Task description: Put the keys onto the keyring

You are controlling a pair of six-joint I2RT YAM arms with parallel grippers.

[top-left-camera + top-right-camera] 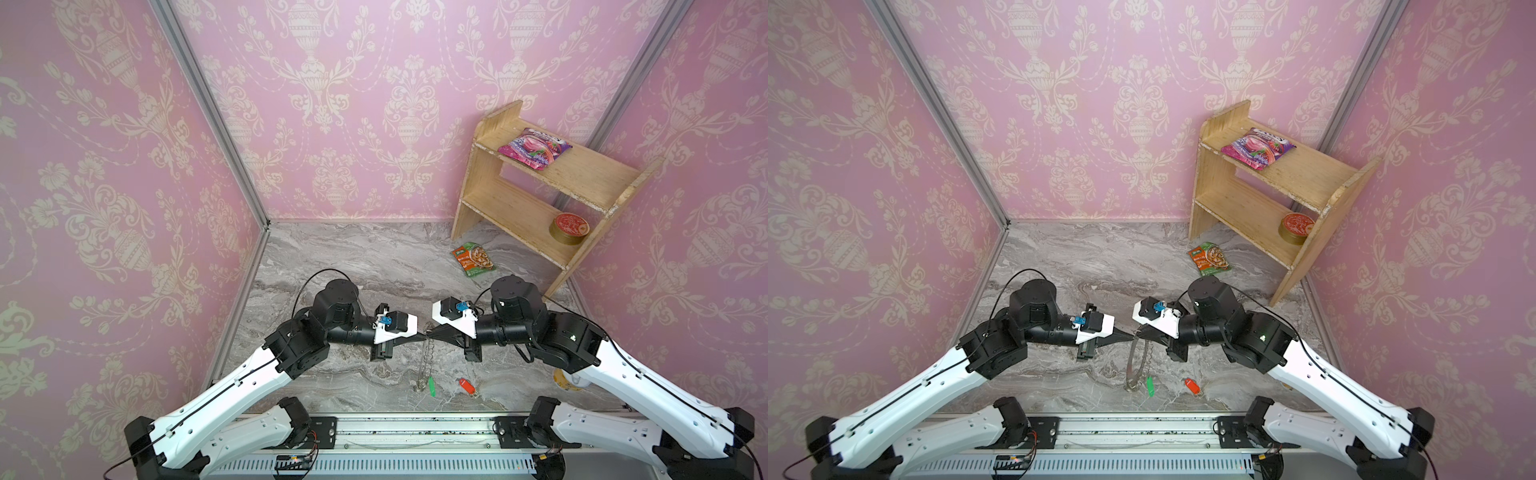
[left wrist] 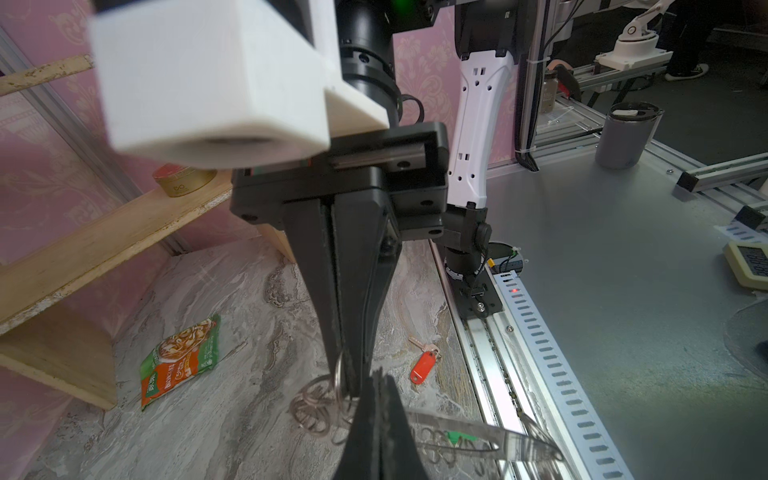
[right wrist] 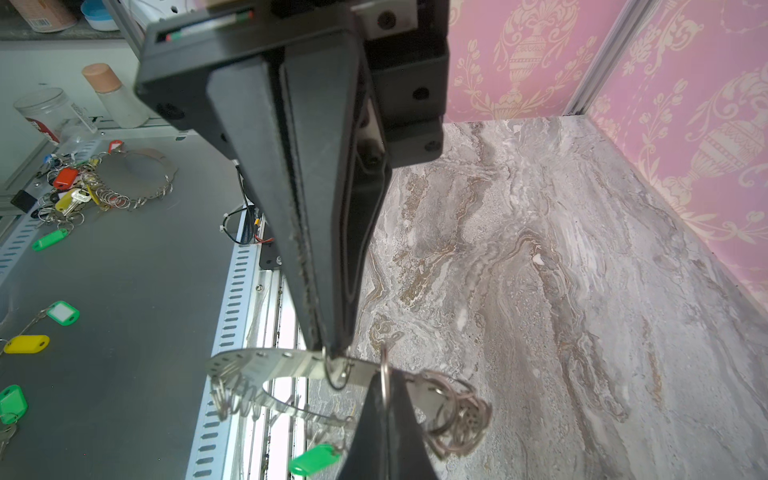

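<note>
Now L pincer (image 1: 420, 335) & R pincer (image 1: 433, 331) both clamped on keyring (image 1: 424, 361) rim; red-tag key (image 1: 467, 386) lies nearby

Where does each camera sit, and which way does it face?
Top views: stereo pair above the arm bases, looking down at marble tabletop; left arm, right arm show.
Left wrist: on left arm, faces right gripper and wooden shelf; left gripper shows.
Right wrist: on right arm, faces left gripper and pink patterned wall; right gripper shows.
Shared: both wrists see the flat grey metal keyring.
</note>
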